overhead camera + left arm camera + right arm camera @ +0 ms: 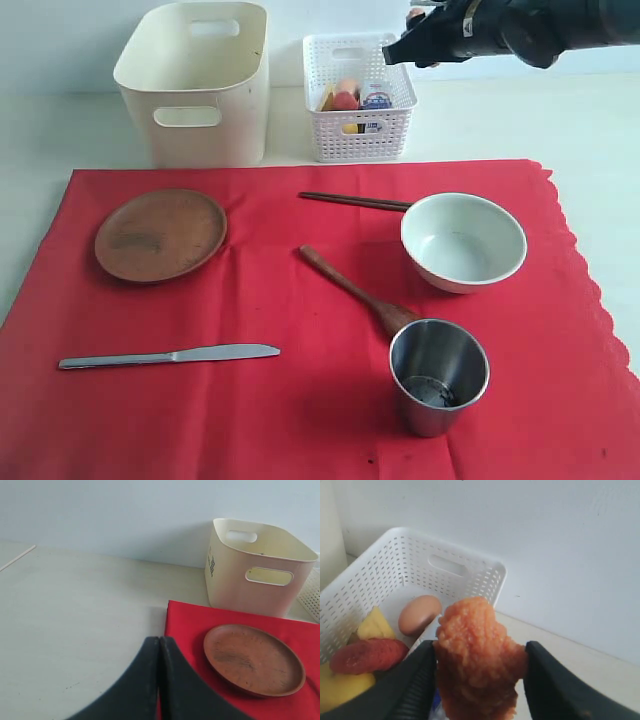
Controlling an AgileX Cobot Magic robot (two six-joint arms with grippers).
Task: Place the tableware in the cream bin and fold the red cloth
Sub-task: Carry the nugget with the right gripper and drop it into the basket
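The red cloth [300,420] has its scalloped edge at 3 o'clock, with bare table beyond. On it lie the plate [160,235], bowl [463,242], cup [438,375], knife [170,355], spoon [355,290] and chopsticks [355,201]. The cream bin [230,110] stands at 11 o'clock; its print is unreadable. At 12 o'clock, above the white basket [360,140] holding an egg [419,614], the right gripper [477,660] is clamped on a lumpy orange food piece [475,640]. The left gripper [159,680] is pressed together.

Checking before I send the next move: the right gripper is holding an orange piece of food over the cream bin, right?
Not quite. The right gripper does hold the orange food piece, but over the white lattice basket, not the cream bin. The right wrist view shows that basket below it, an egg lying inside.
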